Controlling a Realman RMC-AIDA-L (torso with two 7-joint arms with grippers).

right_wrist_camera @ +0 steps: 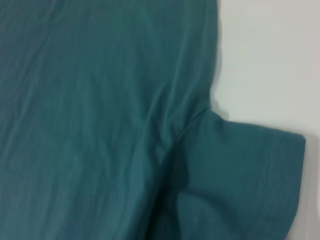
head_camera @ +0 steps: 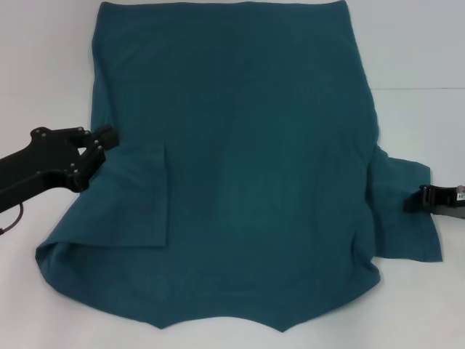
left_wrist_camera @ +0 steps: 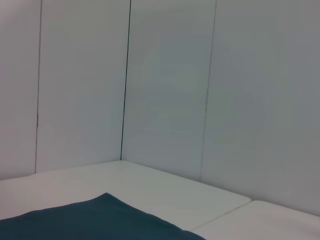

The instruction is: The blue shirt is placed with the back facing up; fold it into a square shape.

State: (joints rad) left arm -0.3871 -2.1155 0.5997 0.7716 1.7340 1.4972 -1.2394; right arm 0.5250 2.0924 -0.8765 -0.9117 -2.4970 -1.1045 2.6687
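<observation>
- Broadly, the blue shirt [head_camera: 247,167] lies spread flat on the white desk [head_camera: 421,58], plain side up, with no lettering showing; no container appears in any view.
- Its straight hem runs along the far edge of the head view, while the near edge comes to shallow points on either side of a dip in the middle.
- On the robot's left side, the sleeve is folded inward onto the body of the shirt, forming a rectangular flap [head_camera: 142,196] with a crisp vertical edge.
- The left gripper [head_camera: 102,142] sits at the shirt's left edge, just outward of that flap and slightly farther from the robot than it; its black fingers look close together, but I cannot tell whether they pinch the fabric or only hover over it.
- On the robot's right side, the right sleeve [head_camera: 407,211] spreads outward onto the desk, unfolded, with some wrinkling where it joins the body.
- The right gripper [head_camera: 425,198] is over the outer part of that sleeve; only its dark tip shows, and it is only narrowly open.
- In the right wrist view the sleeve [right_wrist_camera: 250,175] shows its stitched cuff hem and a crease at the armpit seam, with bare desk beyond.
- In the left wrist view a corner of the teal fabric [left_wrist_camera: 95,220] rests on the desk before pale wall panels [left_wrist_camera: 165,90].
</observation>
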